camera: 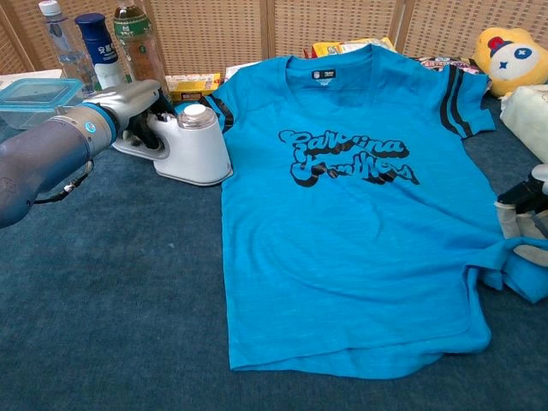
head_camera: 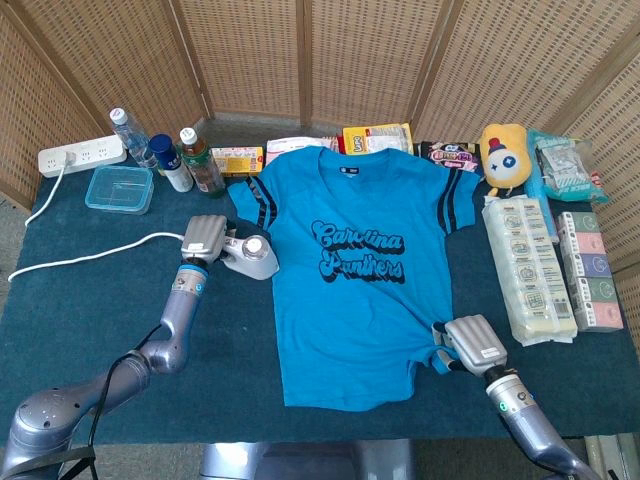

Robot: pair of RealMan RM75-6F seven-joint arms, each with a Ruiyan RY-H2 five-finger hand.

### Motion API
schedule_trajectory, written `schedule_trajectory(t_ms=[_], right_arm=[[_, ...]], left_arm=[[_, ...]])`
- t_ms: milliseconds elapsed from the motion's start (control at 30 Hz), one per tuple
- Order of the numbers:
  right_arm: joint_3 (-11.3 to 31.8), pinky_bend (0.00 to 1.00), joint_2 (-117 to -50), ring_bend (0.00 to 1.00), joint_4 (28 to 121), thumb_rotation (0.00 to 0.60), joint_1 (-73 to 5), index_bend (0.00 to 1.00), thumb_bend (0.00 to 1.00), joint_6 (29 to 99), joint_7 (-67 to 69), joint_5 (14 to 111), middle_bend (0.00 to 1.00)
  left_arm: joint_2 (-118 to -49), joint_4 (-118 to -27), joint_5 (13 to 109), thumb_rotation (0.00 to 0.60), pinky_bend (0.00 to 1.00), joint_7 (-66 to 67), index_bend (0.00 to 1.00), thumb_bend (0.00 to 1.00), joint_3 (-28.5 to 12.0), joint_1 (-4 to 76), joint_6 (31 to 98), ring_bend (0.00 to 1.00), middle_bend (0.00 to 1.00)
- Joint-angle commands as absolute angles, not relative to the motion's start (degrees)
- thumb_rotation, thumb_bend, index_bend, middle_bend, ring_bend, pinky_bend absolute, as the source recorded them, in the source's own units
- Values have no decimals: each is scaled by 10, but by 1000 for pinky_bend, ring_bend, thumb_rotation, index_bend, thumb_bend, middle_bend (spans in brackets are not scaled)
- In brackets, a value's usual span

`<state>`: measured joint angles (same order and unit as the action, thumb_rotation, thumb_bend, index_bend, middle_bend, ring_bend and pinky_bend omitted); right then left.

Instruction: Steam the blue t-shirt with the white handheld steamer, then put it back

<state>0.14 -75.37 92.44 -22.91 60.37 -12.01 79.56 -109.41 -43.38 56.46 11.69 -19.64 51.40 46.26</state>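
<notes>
The blue t-shirt [head_camera: 352, 270] [camera: 351, 214] lies flat on the dark green table, printed side up. The white handheld steamer [head_camera: 250, 259] [camera: 187, 144] stands on the table just left of the shirt's sleeve. My left hand [head_camera: 204, 238] [camera: 133, 101] grips the steamer's handle from the left side. My right hand [head_camera: 472, 345] [camera: 524, 214] holds a bunched fold of the shirt's lower right hem, fingers closed on the cloth. The steamer's white cord [head_camera: 90, 259] trails left across the table.
Bottles [head_camera: 183, 160], a clear lidded box [head_camera: 119, 189] and a power strip [head_camera: 82, 156] stand at the back left. Snack packs [head_camera: 377, 139] line the far edge. A yellow plush toy [head_camera: 503, 157] and stacked packets [head_camera: 528, 267] fill the right side.
</notes>
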Motion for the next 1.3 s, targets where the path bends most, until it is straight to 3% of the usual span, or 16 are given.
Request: schedule_trajectory(t_ms=[33,300,800,900,1133,1300], right_arm=[[1,876,-753,730,926,600,-229,707,512,604,-122,795,669],[1,876,-756,731,927,600,-229,707,512,605,-124,795,669],[1,869,-759,726,922,600,-228,708,506,614,-120,800,665],[1,861,-760,720,921,600,-227,708,504,615,-119,802,664],[-1,819,-761,675,918,600,-227,665,473,614,-119,802,638],[-5,704,-754,565,923,600,-229,481,440,606,-131,798,510]], left_arm=[[-1090,-440,572,600,624,109,775,386,-194,510,467,645,756],[-1078,-453,592,600,417,99,488,323,-181,500,472,343,456],[-1068,-468,601,600,176,105,51,271,-178,495,482,24,146],[-1066,-471,604,600,145,104,1,268,-180,494,490,0,90],[-1061,-476,625,600,119,97,0,268,-172,487,515,0,30],[-1047,-500,634,600,118,92,0,267,-169,479,524,0,25]])
